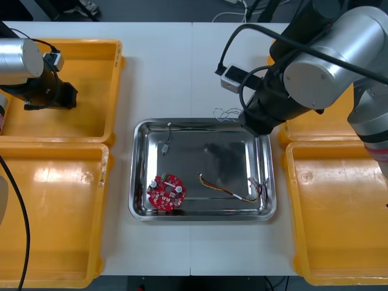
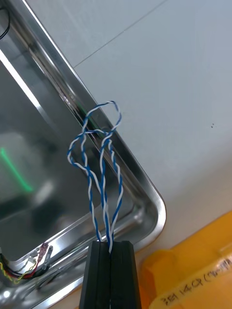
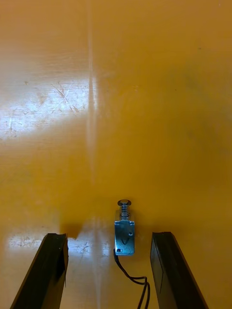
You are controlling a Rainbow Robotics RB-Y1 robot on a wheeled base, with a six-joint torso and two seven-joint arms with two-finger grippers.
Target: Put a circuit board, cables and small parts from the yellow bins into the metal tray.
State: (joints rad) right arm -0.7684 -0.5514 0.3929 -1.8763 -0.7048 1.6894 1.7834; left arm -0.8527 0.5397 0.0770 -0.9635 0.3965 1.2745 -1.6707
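The light table (image 1: 182,73) carries two yellow bins at the left, far (image 1: 115,91) and near (image 1: 60,212), and two at the right, far (image 1: 303,130) and near (image 1: 339,212), with the metal tray (image 1: 200,215) between them and bare table all round it. The right gripper (image 2: 110,244) hangs over the tray's far right corner, its fingers pinched tight on the twisted blue and white cable (image 2: 104,183). The cable's loops stand up from the fingertips and cross the tray's rim, partly over the shiny floor and partly over the table. Just beside that corner a bin edge bears printed characters, too slanted to read surely. The left gripper (image 3: 108,235) is down in the far left bin, fingers spread wide. A small metal part (image 3: 124,236) lies on the bin floor between them, touching neither, its black lead (image 3: 137,280) trailing back toward the wrist, with open bin floor ahead. In the tray lie a round red circuit board (image 1: 166,191) at the near left, a red and yellow cable (image 1: 227,189) at the near right, and a second small metal part (image 1: 165,147) at the far left. The tray's middle is bare.
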